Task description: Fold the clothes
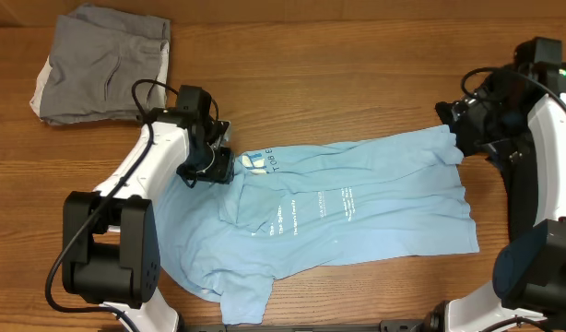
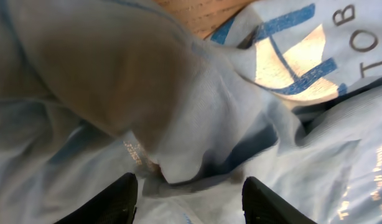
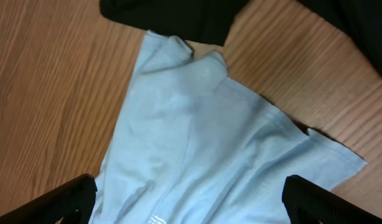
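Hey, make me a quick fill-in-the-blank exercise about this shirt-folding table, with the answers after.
1. The T-shirt spread across the wooden table is light ___.
2. The folded garment at the overhead view's upper left is ___.
3. The right gripper hangs over the T-shirt's edge with its jaws ___, holding nothing.

Missing words: blue; gray; open.

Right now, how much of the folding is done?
One grey garment already sits folded off to the side. The blue T-shirt is not gripped yet: the left claw is down by its logo with cloth bunched between its part-open fingers, the right claw open over its far edge. It lies mostly spread out, so its folds remain.
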